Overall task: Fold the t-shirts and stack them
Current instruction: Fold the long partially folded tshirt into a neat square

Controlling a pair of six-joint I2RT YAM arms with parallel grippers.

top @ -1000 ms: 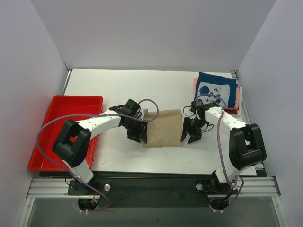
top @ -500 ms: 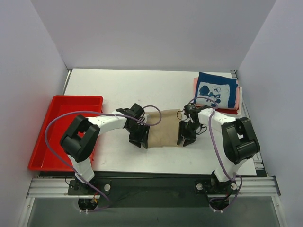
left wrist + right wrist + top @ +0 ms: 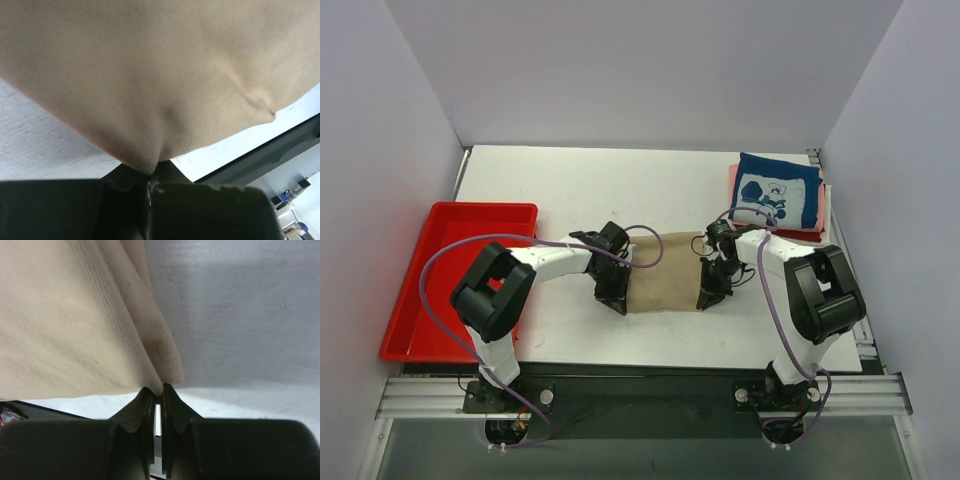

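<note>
Beige-tan cloth makes up the plain folded t-shirt [image 3: 665, 272], which lies as a rough rectangle on the white surface [image 3: 570, 190], between the two arms and towards the near side. The left gripper [image 3: 617, 297] is closed on the shirt's left edge close to its near corner, and the right gripper [image 3: 705, 293] is closed on the right edge close to the opposite near corner, so both black arms reach inward to the same garment. From the left wrist view the fabric is drawn down into a small peak where the black fingertips [image 3: 125, 182] pinch it, the rest of the cloth spreading smooth above with one soft crease at the right. From the right wrist view several layered edges, one with a stitched hem, run down into the grip, and only a thin slit of light shows between the fingertips [image 3: 142, 410]. At the far right corner of the surface a folded navy t-shirt with a white cartoon print [image 3: 778, 190] sits on top of a pink t-shirt [image 3: 732, 185], whose edge shows along its left side, and a sliver of a red t-shirt [image 3: 810, 237] shows at the near right of that pile. A shallow red plastic tray [image 3: 440, 208] rests at the left edge of the surface, well apart from the tan shirt.
</note>
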